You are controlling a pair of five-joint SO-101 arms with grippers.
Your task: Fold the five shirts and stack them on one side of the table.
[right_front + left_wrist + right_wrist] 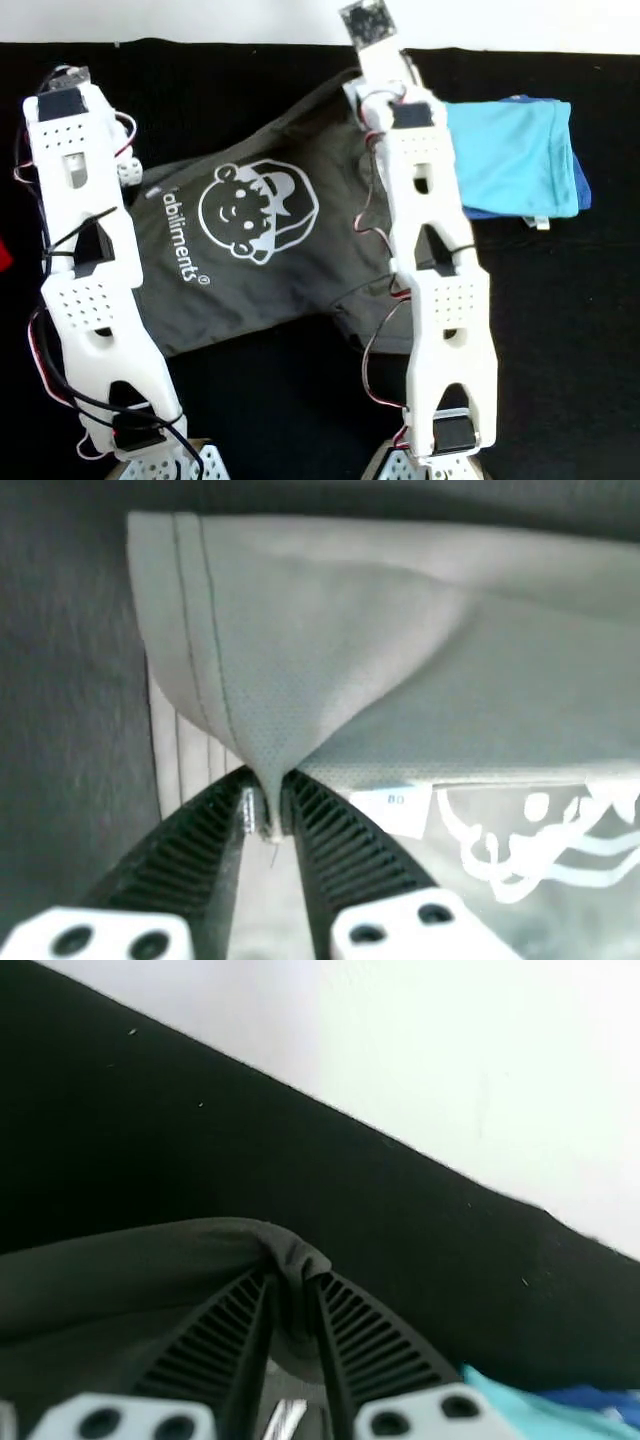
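Between left jaws, pinched grey shirt (pixel 400 670)

The black bench (pixel 560 350) carries a grey shirt (pixel 250 270) spread across its middle and, far right, a folded turquoise shirt (pixel 510 160) on a blue shirt (pixel 582 188).

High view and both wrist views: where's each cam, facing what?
High view: fixed above the table, looking down on grey shirt, left arm, right arm, turquoise shirt.
Left wrist view: on left arm, facing left gripper shut on the shirt's hem.
Right wrist view: on right arm, facing right gripper shut on another edge, table beyond.
Shared: all show the grey shirt.
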